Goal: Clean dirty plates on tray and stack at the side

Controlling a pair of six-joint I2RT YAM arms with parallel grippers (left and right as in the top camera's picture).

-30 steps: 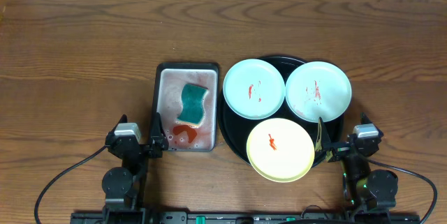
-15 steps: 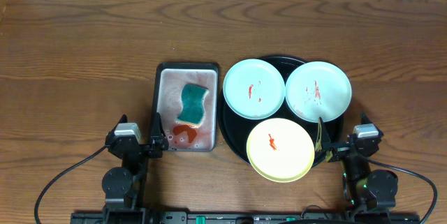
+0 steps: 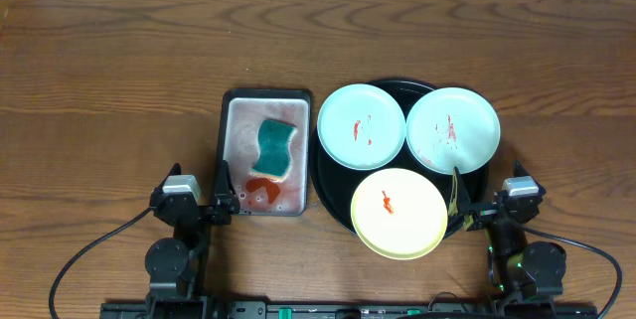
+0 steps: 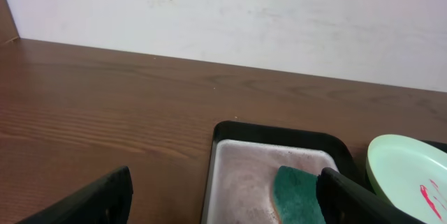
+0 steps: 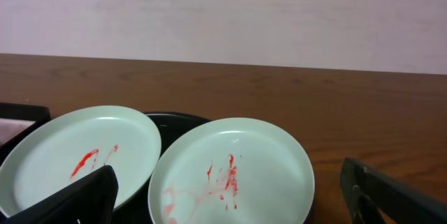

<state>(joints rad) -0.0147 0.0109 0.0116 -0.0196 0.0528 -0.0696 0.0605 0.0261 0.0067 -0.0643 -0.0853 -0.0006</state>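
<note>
Three plates lie on the round black tray (image 3: 475, 180): a mint-green plate (image 3: 361, 126) at its left, a mint-green plate (image 3: 453, 129) at its right, a pale yellow plate (image 3: 398, 213) at the front. All carry red sauce smears. The right wrist view shows the two green plates (image 5: 77, 155) (image 5: 234, 172). My left gripper (image 3: 217, 195) is open and empty at the near left, its fingers (image 4: 223, 199) wide apart before the silver tray. My right gripper (image 3: 459, 205) is open and empty by the yellow plate's right rim, seen also in the right wrist view (image 5: 230, 199).
A rectangular silver tray (image 3: 238, 120) left of the black tray holds a green sponge (image 3: 275, 147) and a red sauce smear (image 3: 262, 191); only the sponge, not the smear, shows in the left wrist view (image 4: 241, 165) (image 4: 297, 195). Brown wood tabletop (image 3: 109, 90) surrounds everything.
</note>
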